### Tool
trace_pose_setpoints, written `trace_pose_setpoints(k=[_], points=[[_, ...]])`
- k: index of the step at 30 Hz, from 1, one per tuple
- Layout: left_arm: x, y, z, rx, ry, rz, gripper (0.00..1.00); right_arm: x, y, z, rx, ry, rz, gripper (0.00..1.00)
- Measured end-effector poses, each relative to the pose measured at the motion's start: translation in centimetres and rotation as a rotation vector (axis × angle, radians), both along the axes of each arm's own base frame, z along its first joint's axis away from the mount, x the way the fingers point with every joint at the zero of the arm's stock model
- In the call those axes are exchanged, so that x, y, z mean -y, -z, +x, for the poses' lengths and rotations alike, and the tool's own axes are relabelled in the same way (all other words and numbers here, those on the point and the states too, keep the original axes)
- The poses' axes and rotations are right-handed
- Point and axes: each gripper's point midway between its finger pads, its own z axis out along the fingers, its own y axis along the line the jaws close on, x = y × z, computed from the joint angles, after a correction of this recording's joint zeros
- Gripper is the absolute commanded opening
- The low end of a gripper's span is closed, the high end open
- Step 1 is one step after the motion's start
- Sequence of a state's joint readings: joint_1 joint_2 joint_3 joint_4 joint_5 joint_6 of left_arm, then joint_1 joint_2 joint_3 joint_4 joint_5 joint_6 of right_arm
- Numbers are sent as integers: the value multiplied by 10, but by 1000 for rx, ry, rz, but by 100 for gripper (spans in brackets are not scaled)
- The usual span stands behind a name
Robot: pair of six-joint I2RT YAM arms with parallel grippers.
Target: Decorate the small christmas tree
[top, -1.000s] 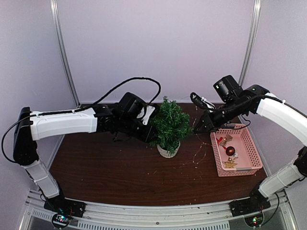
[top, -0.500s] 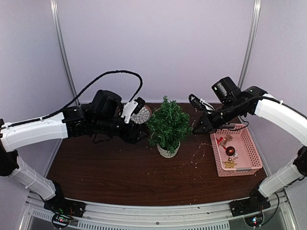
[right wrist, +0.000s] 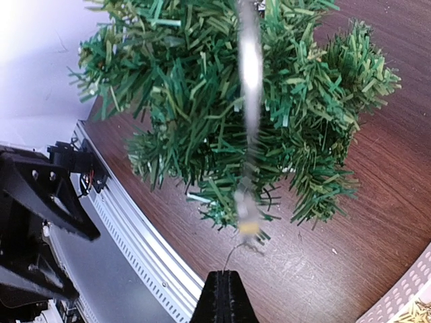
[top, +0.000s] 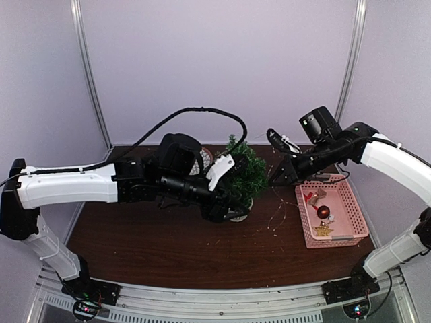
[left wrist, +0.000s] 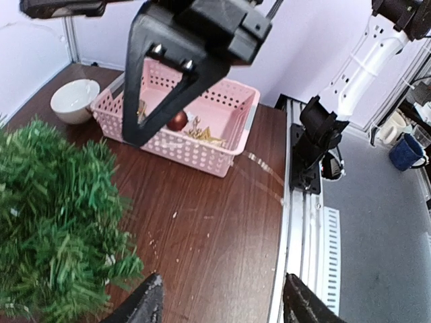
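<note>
The small christmas tree (top: 244,169) stands in its white pot (top: 238,215) at the table's middle. It also shows in the left wrist view (left wrist: 54,222) and fills the right wrist view (right wrist: 236,101). My left gripper (top: 224,206) is raised in front of the tree, and its jaws (left wrist: 225,306) are open and empty. My right gripper (top: 275,176) is just right of the tree, shut (right wrist: 222,296) on a thin light wire (right wrist: 244,229). The wire hangs blurred in front of the branches and trails onto the table (top: 279,219).
A pink basket (top: 350,202) at the right holds a red ball, a gold star and other ornaments; it shows in the left wrist view (left wrist: 229,145). A white bowl (left wrist: 73,101) sits beyond it. A round white patterned object (top: 201,160) lies behind my left arm.
My left arm drew back to the left, then swung right again and now sits higher, in front of the tree. My right gripper has barely moved and still holds the wire.
</note>
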State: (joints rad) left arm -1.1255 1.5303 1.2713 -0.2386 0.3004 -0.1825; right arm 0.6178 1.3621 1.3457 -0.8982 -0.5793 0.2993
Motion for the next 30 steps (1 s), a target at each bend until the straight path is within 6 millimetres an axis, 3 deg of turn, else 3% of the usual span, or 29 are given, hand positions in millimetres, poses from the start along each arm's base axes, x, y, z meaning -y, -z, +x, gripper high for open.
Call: trace_pose_setpoints(k=[10,14,18,23,30], points=[[28,-17,-8,98,19,-79,56,-20,-4,2,2,34,88,0],[31,-22,3,119,-44,-94,45,-26,-17,-4,34,25,138,0],[38,-22,18,85,-134,-107,43,-28,-28,-7,56,21,174,0],[40,-16,27,22,-209,-121,40,-35,-31,-12,63,-4,199,0],[46,-29,31,-21,-240,-198,31,-40,-30,-18,61,-19,215,0]])
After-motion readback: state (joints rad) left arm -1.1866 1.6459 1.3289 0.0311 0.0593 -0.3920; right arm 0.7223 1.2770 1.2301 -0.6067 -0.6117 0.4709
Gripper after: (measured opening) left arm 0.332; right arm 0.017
